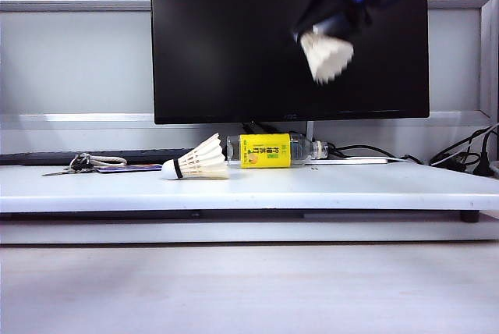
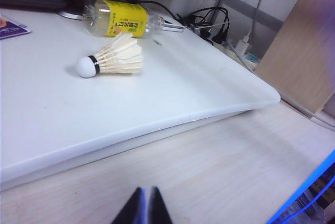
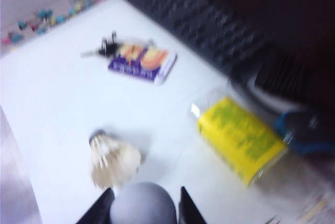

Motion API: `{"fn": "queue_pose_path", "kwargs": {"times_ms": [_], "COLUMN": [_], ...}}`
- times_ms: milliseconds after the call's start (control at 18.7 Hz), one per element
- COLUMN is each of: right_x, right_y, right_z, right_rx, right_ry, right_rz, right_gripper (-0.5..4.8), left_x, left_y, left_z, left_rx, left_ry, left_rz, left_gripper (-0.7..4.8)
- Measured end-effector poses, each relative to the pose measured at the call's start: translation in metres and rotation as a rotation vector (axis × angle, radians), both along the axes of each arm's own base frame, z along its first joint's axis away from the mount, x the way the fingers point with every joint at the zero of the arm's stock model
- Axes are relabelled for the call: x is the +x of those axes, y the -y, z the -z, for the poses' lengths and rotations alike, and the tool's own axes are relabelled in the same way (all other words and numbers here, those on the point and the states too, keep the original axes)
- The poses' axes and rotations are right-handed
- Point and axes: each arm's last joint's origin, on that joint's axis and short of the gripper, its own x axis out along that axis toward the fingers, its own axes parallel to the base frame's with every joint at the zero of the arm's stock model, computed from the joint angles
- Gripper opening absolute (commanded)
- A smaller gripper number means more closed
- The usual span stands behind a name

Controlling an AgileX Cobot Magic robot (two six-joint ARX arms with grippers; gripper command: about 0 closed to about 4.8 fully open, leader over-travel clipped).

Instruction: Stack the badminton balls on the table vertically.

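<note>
One badminton ball (image 1: pixel 199 164) lies on its side on the white table (image 1: pixel 351 187), cork tip pointing left; it also shows in the left wrist view as the lying ball (image 2: pixel 112 58) and in the right wrist view (image 3: pixel 111 159). High in front of the monitor, my right gripper (image 3: pixel 146 193) is shut on the other badminton ball (image 1: pixel 326 55). Its round cork (image 3: pixel 142 209) sits between the fingers and its feathers hang down and to the right. My left gripper (image 2: pixel 145 203) is shut and empty, low over the wooden surface in front of the table's front edge.
A clear bottle with a yellow label (image 1: pixel 269 151) lies just behind the lying ball. A black monitor (image 1: pixel 288 37) stands at the back. Keys (image 1: pixel 82 163) and a card (image 1: pixel 129 168) lie at the left, a keyboard (image 3: pixel 199 22) behind them. Cables (image 1: pixel 460 154) run at the right.
</note>
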Motion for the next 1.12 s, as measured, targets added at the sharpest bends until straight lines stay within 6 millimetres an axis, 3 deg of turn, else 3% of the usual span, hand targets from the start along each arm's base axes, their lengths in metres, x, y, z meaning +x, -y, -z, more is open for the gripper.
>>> {"fn": "queue_pose_path", "kwargs": {"times_ms": [161,268,589,803,1124], "right_x": [0.005,0.008,0.008,-0.008,-0.041], "right_y": [-0.001,-0.002,0.0,0.014,0.05], "right_z": [0.034,0.039,0.04,0.028,0.012], "right_rx": [0.013,0.046,0.076,0.084,0.098], "right_ry": [-0.033,-0.003,0.045,0.096,0.163], "right_rz": [0.019,0.038,0.056,0.075,0.138], "right_gripper": [1.58,1.58,1.58,1.58,1.58], "left_x": [0.0,0.0,0.001,0.001,0.001], "left_y": [0.0,0.0,-0.001,-0.001,-0.001], "left_z": [0.0,0.0,0.0,0.0,0.0], "left_rx": [0.0,0.0,0.004,0.006,0.006], "left_ry": [0.0,0.0,0.0,0.0,0.0], "left_rz": [0.0,0.0,-0.038,-0.053,-0.053], "left_gripper": [0.26,0.26,0.26,0.26,0.26]}}
